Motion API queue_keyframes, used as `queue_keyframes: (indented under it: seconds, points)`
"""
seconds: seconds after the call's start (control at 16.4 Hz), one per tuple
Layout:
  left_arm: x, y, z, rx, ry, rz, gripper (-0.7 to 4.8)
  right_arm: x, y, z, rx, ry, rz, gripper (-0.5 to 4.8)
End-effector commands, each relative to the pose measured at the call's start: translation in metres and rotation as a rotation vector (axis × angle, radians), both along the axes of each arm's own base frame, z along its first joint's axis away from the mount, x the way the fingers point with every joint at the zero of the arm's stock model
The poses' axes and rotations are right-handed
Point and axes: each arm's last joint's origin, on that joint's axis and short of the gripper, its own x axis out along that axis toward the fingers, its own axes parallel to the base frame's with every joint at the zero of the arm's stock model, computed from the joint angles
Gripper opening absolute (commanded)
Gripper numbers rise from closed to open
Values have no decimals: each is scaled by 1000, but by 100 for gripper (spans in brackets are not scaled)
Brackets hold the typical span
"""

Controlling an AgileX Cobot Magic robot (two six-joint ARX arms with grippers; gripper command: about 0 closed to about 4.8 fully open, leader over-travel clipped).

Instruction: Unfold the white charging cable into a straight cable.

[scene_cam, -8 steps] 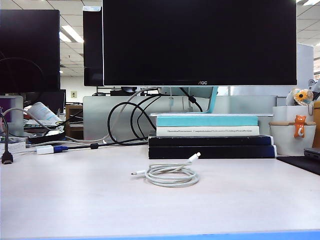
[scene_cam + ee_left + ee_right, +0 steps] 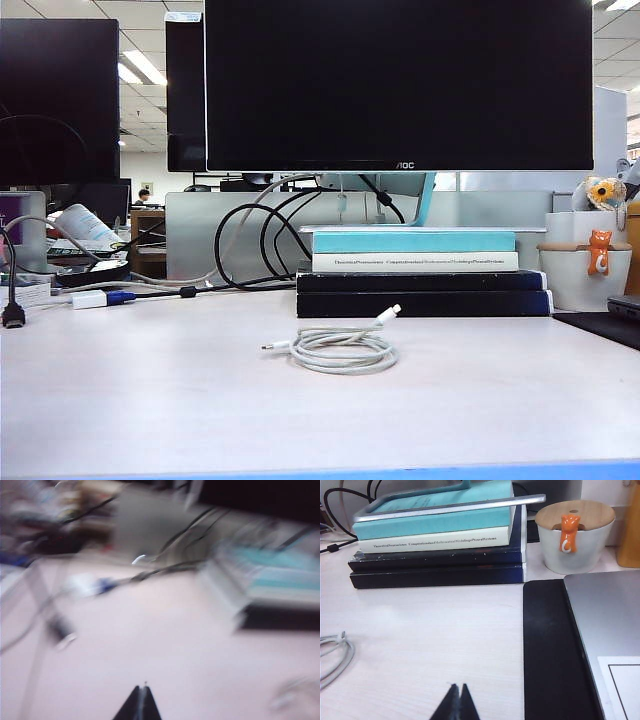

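I am holding both claws back at the near edge of the table (image 2: 150, 400), out of the exterior view. My left gripper (image 2: 140, 702) is pressed together with nothing between its tips, and its picture is smearing hard, so I judge that arm is swinging right now. My right gripper (image 2: 457, 700) is pressed together too, empty, and its picture is sharp, hanging over bare tabletop with a black mat (image 2: 550, 650) and a grey laptop (image 2: 605, 625) on its right. A little farther out, in the middle of the table, the white charging cable (image 2: 343, 351) is lying in a flat coil, its small metal-tipped end (image 2: 268, 347) poking out left and its white plug (image 2: 389, 314) sticking up toward the far right; an edge of that coil (image 2: 335, 660) is showing well left of my right claw. Compared with half a second ago the coil is lying just as it was, so nothing of the unfolding is done yet, and I judge I am only starting my approach. Farther back the stack of books (image 2: 420, 275) is sitting just behind the cable, with black monitor cables (image 2: 250, 240) looping to its left, a white pot with an orange cat (image 2: 590, 270) at far right, and the monitor (image 2: 400, 85) farthest of all.
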Motion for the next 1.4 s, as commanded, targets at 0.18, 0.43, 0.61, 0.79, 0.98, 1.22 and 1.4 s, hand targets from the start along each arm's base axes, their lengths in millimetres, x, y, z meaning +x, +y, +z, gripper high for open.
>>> queue_keyframes:
  seconds: [0.18, 0.43, 0.61, 0.79, 0.98, 1.22, 1.4]
  points:
    - [-15, 0, 68, 48, -74, 4, -6, -6, -4, 23, 30, 32, -93, -5]
    - [12, -2, 101, 94, 20, -102, -6, -7, -5, 48, 68, -8, -121, -5]
    - [54, -9, 116, 151, 121, -293, -6, 7, -1, 71, 58, 30, -118, -6]
    - [100, -46, 121, 239, 192, -531, -6, 44, 12, 91, 55, 178, 38, -5]
    - [127, -92, 121, 349, 269, -638, -6, 82, 26, 103, 77, 348, 211, -5]
    - [159, -123, 109, 387, 424, -716, -5, 116, 36, 104, 58, 459, 285, -5]
    - [179, -136, 93, 342, 552, -870, 142, 119, 38, 100, 66, 482, 325, -6]
